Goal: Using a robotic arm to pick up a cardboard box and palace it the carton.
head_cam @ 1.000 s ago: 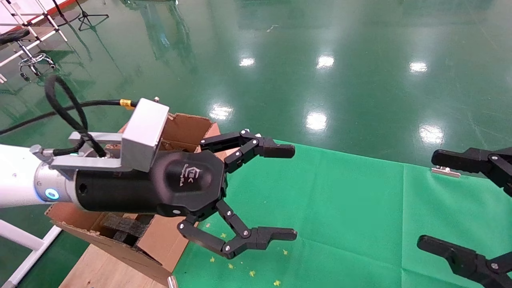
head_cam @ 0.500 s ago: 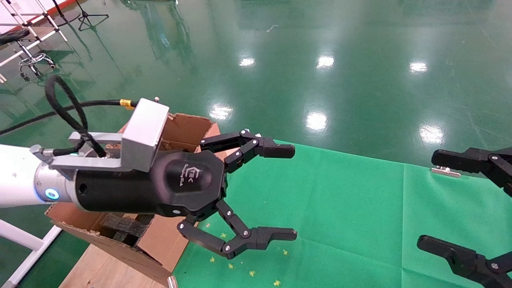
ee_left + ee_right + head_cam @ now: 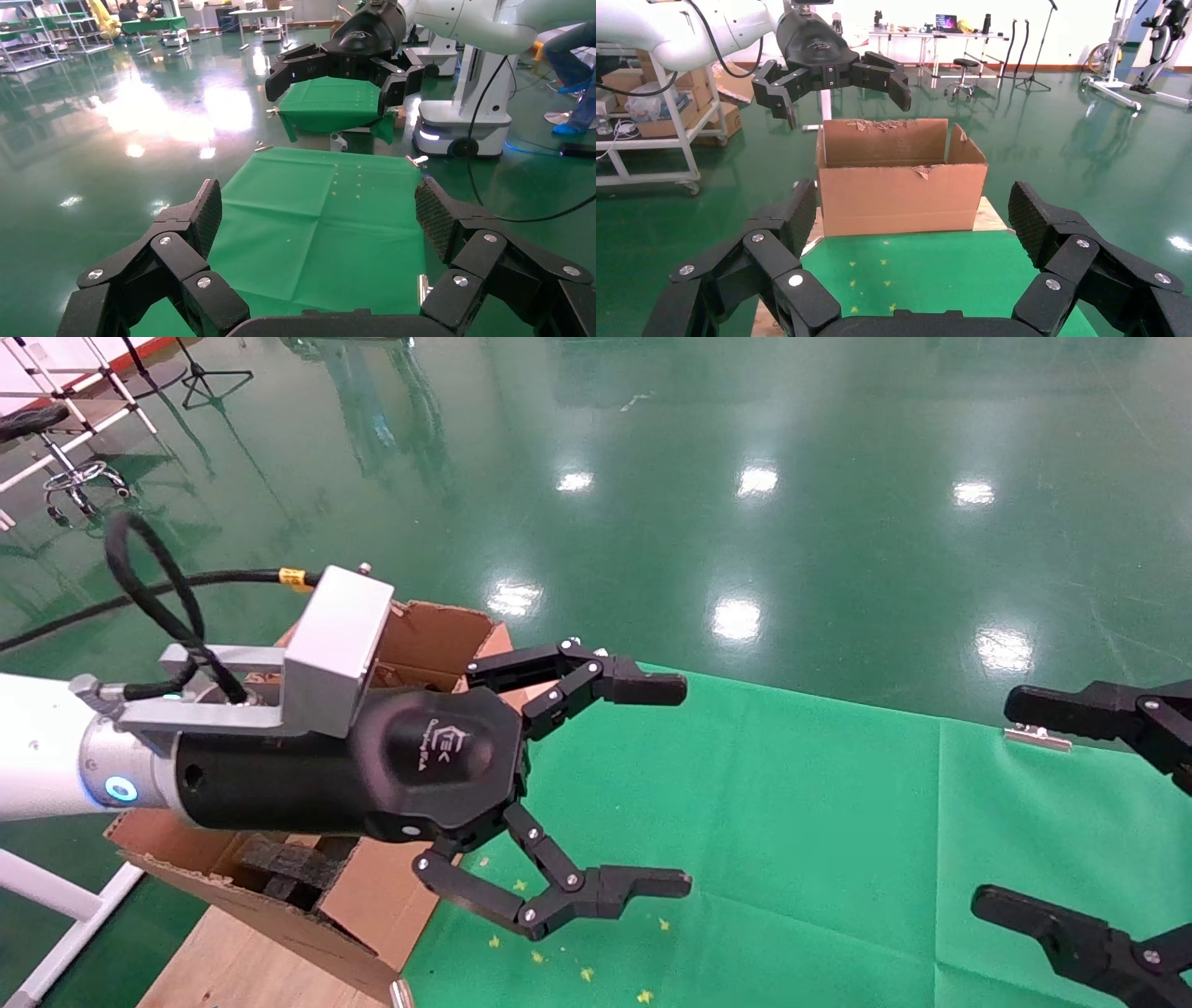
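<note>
The carton is large and brown with ragged flaps. It stands at the left end of the green-covered table, with black foam pieces inside. It also shows in the right wrist view. The robotic arm, my left one, reaches across above the carton. My left gripper is open and empty, hanging past the carton's right side over the green cloth. My right gripper is open and empty at the right edge, above the cloth. The small cardboard box is out of view.
A wooden board lies under the carton. Small yellow marks dot the cloth near it. A metal clip holds the cloth's far edge. A stool and stands are on the glossy green floor at far left.
</note>
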`<state>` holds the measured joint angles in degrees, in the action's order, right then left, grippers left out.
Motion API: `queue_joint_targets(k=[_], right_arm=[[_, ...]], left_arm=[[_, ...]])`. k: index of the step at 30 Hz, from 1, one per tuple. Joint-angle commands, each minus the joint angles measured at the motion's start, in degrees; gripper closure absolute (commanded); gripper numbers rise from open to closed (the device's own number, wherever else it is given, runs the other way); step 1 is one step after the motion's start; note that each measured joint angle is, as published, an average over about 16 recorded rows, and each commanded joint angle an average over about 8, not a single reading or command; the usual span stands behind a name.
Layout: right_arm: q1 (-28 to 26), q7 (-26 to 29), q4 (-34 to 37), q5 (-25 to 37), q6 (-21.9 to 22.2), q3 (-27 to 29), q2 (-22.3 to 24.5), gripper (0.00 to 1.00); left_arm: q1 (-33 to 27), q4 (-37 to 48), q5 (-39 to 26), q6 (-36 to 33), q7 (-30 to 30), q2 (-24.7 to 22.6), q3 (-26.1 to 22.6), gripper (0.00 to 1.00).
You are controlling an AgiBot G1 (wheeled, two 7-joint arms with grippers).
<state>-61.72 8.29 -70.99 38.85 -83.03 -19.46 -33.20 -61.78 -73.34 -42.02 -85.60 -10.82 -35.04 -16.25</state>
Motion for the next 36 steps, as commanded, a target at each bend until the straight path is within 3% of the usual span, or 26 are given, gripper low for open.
queue_joint_targets(k=[1,36], right_arm=[[0.0,0.0,0.0,0.0,0.0,0.0,0.0,0.0],[0.0,0.0,0.0,0.0,0.0,0.0,0.0,0.0]], left_arm=[[0.0,0.0,0.0,0.0,0.0,0.0,0.0,0.0],[0.0,0.0,0.0,0.0,0.0,0.0,0.0,0.0]])
